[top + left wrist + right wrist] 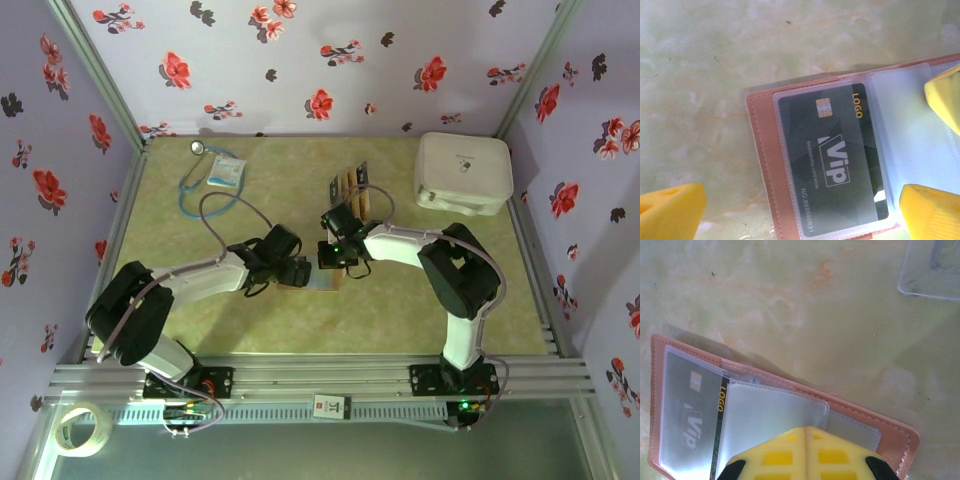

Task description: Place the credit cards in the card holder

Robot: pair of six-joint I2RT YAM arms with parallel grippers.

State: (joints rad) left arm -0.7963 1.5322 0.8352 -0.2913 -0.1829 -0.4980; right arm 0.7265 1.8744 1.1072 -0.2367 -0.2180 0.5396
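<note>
The reddish-brown card holder (762, 165) (322, 284) lies open on the table between the two grippers. A black VIP credit card (832, 160) sits inside its left clear pocket (690, 425). My left gripper (800, 220) hangs open just above that card, one yellow finger (670, 212) on either side and nothing held. My right gripper (807, 455) is shut, its yellow tip resting on the loose clear sleeve (770, 412) of the holder's right half. More credit cards (350, 187), dark and orange, stand in a row farther back.
A big white rounded case (463, 172) sits at the back right. A stethoscope (197, 180) and a small packet (228, 170) lie at the back left. A clear plastic piece (930, 275) lies beyond the holder. A tape roll (80, 430) rests off the table's front left.
</note>
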